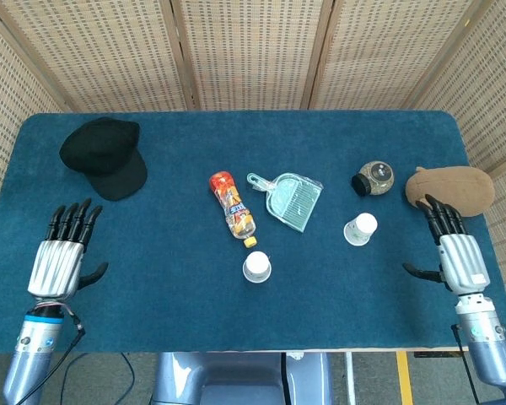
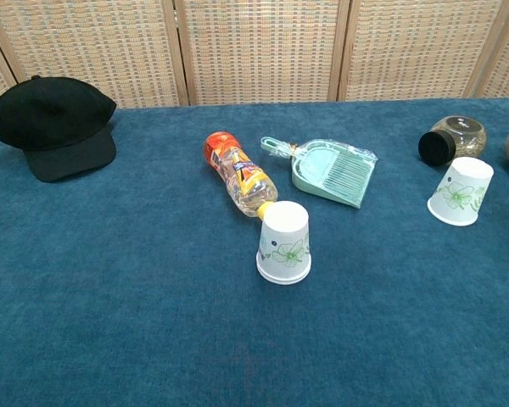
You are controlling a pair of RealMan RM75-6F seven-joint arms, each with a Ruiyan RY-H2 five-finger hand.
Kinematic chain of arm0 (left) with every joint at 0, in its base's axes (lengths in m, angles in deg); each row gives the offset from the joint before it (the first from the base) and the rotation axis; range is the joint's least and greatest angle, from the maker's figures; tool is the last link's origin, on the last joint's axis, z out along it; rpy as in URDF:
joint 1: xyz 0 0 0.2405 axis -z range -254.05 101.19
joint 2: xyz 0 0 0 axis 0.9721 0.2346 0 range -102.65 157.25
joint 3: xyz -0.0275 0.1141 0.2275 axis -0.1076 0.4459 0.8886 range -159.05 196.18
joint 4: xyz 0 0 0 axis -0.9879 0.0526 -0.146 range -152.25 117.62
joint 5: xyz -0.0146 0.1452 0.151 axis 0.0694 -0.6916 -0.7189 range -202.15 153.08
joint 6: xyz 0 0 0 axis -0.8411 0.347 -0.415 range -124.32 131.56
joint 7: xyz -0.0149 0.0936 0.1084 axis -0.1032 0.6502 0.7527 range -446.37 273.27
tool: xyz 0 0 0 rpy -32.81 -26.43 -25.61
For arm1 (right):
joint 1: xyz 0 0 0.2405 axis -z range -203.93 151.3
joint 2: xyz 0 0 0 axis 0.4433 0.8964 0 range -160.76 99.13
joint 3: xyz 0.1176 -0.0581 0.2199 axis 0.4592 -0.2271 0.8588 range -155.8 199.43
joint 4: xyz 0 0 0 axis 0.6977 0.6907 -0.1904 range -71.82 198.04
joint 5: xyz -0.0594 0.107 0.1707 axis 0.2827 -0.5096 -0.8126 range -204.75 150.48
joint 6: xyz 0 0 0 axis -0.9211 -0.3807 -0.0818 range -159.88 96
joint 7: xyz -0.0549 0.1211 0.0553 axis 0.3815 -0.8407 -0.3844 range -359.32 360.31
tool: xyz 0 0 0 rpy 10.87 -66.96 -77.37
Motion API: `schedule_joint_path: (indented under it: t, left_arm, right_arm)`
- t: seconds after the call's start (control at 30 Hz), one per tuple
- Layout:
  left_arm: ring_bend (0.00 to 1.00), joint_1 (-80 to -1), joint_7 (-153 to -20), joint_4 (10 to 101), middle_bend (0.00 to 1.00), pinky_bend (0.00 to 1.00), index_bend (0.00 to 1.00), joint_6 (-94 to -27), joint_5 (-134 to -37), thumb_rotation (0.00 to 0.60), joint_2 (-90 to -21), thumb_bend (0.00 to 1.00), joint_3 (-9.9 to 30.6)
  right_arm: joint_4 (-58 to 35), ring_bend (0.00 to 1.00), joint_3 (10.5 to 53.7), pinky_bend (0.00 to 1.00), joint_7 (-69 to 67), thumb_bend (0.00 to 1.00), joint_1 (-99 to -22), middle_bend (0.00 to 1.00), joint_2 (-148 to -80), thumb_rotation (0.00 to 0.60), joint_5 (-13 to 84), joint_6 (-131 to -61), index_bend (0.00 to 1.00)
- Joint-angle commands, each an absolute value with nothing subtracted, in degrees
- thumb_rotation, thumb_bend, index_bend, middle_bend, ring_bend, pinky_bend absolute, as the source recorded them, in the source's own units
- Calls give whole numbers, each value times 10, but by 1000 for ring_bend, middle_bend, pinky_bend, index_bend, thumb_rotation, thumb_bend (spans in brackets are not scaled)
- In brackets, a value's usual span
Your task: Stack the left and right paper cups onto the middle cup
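Note:
A white paper cup (image 1: pixel 256 267) (image 2: pixel 284 242) with a green flower print stands upside down in the middle of the blue table. A second such cup (image 1: pixel 360 229) (image 2: pixel 460 192) stands upside down and tilted to the right of it. My left hand (image 1: pixel 60 256) hovers flat and open at the table's left front, far from both cups. My right hand (image 1: pixel 457 255) is open at the right front edge, to the right of the tilted cup. Neither hand shows in the chest view.
A plastic bottle (image 1: pixel 233 207) lies just behind the middle cup, with a green dustpan (image 1: pixel 290 198) beside it. A black cap (image 1: pixel 105 155) sits at the back left. A glass jar (image 1: pixel 373 178) and a brown plush toy (image 1: pixel 451 189) lie at the right.

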State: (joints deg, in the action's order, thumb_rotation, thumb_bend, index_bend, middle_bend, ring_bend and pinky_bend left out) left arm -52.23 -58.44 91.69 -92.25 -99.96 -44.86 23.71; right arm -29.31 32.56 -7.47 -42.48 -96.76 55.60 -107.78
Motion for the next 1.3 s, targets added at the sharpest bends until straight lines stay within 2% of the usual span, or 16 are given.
schedule_joint_path:
  t: [0.03, 0.2, 0.57, 0.93, 1.3]
  left_arm:
    - [0, -549, -609, 897, 0, 0, 0, -934, -1012, 600, -441, 228, 244]
    - [0, -571, -654, 872, 0, 0, 0, -926, -1020, 600, -436, 229, 238]
    - [0, -595, -704, 854, 0, 0, 0, -903, -1042, 600, -420, 229, 215]
    - [0, -607, -704, 857, 0, 0, 0, -886, -1056, 600, -415, 229, 200]
    - [0, -617, -700, 860, 0, 0, 0, -872, -1063, 600, -414, 229, 182]
  right_arm:
    - [-332, 0, 344, 0, -12, 67, -462, 13, -963, 600, 534, -1037, 202]
    - [-357, 0, 361, 0, 70, 111, -508, 54, -977, 600, 480, -979, 283]
    - [-323, 0, 376, 0, 194, 140, -597, 60, -1028, 600, 319, -879, 289]
    - [-216, 0, 367, 0, 203, 155, -639, 67, -1067, 600, 218, -810, 313]
    - [-139, 0, 356, 0, 174, 166, -655, 82, -1086, 600, 201, -775, 357]
